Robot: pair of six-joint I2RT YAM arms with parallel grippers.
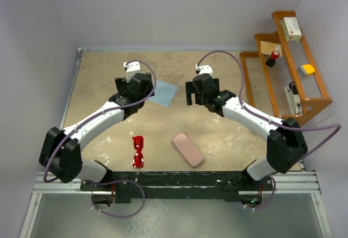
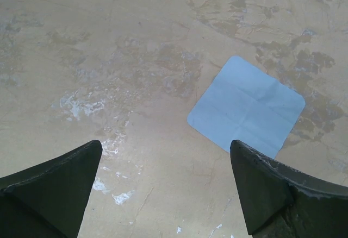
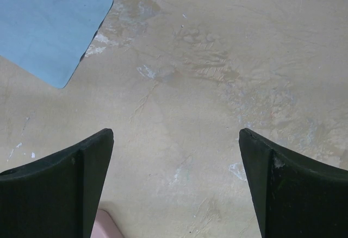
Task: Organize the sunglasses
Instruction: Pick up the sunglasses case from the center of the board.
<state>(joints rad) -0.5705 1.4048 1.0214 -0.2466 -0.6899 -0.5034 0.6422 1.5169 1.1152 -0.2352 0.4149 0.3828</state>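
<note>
In the top view the red sunglasses (image 1: 138,151) lie on the mottled tan table (image 1: 228,135) in the lower middle of the frame, a little left of centre, with their long side running up and down the picture and nothing touching them. Just to their right, with a gap between, the pink case (image 1: 187,149) lies slantwise, its upper end toward the left. The light blue cloth (image 1: 163,92) lies flat higher up, around the centre of the frame between the two arm heads, its left part hidden under the left arm. The left gripper (image 2: 166,151) hangs above bare table with its jaws spread wide and nothing between them; in its wrist view the cloth sits in the right half of the frame, up and to the right of the fingertips. The right gripper (image 3: 176,135) is likewise wide apart and empty over bare table; its wrist view shows a corner of the cloth in the upper left and a sliver of pink at the bottom edge beside the left finger. An orange wooden rack (image 1: 312,94) with small items on its shelves stands at the right edge of the top view, well apart from the sunglasses
</note>
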